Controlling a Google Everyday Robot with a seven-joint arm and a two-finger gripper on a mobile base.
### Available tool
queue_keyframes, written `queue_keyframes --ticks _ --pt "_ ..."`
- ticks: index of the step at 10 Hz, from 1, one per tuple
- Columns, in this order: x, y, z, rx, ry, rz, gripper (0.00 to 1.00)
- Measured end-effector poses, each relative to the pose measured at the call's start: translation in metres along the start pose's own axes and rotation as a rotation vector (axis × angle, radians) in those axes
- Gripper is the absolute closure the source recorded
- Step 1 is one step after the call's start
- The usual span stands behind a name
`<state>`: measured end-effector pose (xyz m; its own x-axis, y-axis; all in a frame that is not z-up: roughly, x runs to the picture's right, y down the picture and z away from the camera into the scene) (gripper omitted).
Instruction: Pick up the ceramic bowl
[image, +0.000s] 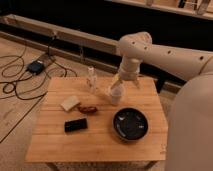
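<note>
Item: ceramic bowl (130, 124) — lg, round, shallow, glossy blk, thick rim; sitting upright on table (55, 145), right side; gripper (118, 86) hanging behind it, apart.

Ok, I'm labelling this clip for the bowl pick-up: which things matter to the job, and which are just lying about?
Job: ceramic bowl, on the near side of the table; gripper, open, above the white cup farther back.
Lying about: white cup, clear bottle, tan block, small brown item, flat black box, floor cables.
</note>
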<state>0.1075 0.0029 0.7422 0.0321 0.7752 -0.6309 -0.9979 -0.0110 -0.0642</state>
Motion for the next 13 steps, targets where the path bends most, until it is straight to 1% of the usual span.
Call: queue_keyframes --ticks 1,3,4,5,6,7,8,11,13 --pt "0.0 -0.001 0.001 -0.002 0.001 0.003 0.2" --pt "0.002 -0.02 0.017 -0.006 0.016 0.021 0.2" --pt "0.005 -0.034 0.028 -0.001 0.022 0.035 0.2" --pt "0.006 -0.04 0.033 -0.003 0.023 0.047 0.2" --pt "0.018 -0.071 0.062 -0.013 0.048 0.12 0.2" --pt "0.024 -0.083 0.074 -0.018 0.057 0.153 0.2" --pt "0.027 -0.09 0.082 -0.021 0.066 0.172 0.2" --pt "0.036 -0.099 0.102 -0.025 0.085 0.21 0.2" --pt "0.046 -0.1 0.108 -0.022 0.105 0.211 0.2"
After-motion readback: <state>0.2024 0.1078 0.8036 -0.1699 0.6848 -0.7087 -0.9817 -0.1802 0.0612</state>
